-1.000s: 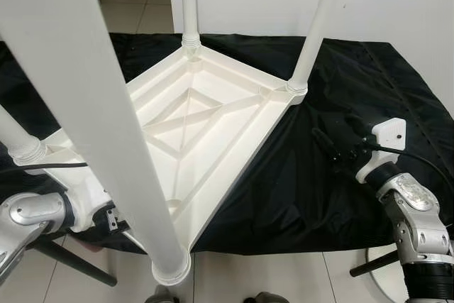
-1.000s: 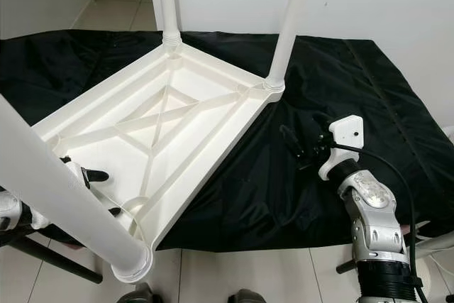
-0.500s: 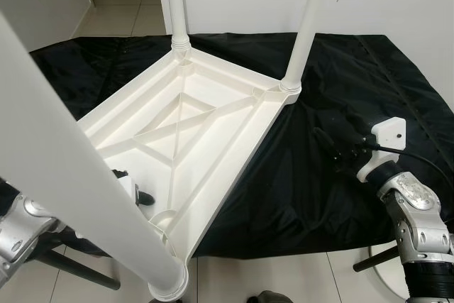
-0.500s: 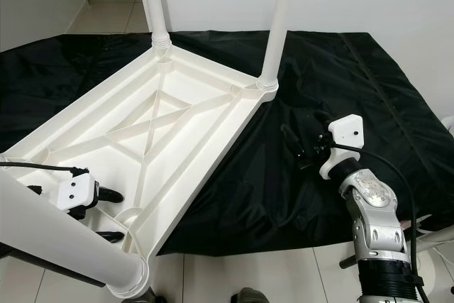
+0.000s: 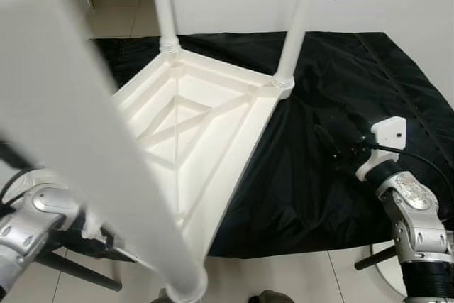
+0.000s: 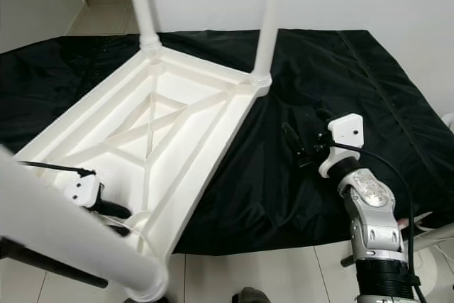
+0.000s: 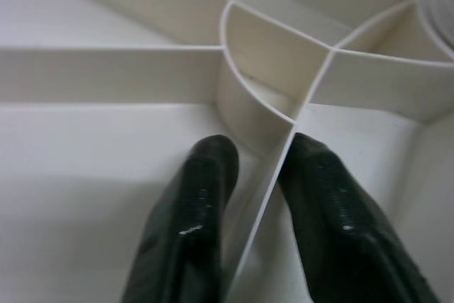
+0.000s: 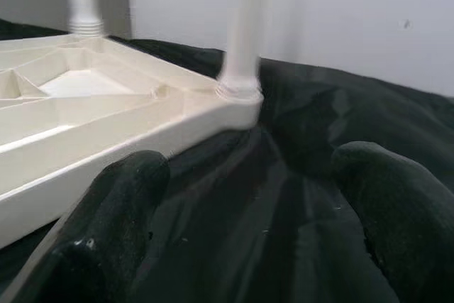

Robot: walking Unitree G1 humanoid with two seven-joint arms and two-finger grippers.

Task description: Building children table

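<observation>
While tabletop (image 6: 177, 115) has swung, right end effector (image 6: 306, 145) stays.

A blurred white table leg (image 5: 92, 140) sweeps across the left eye view, hiding much of the upturned white table (image 6: 142, 125) and all but a sliver of the left gripper (image 6: 113, 211), its top cut off by the frame. The two far legs (image 6: 266, 19) also run out past the upper edge. In the right wrist view, the right gripper (image 8: 248, 204) shows fingertips (image 8: 120, 211) soft and out of focus, cropped at the bottom.
</observation>
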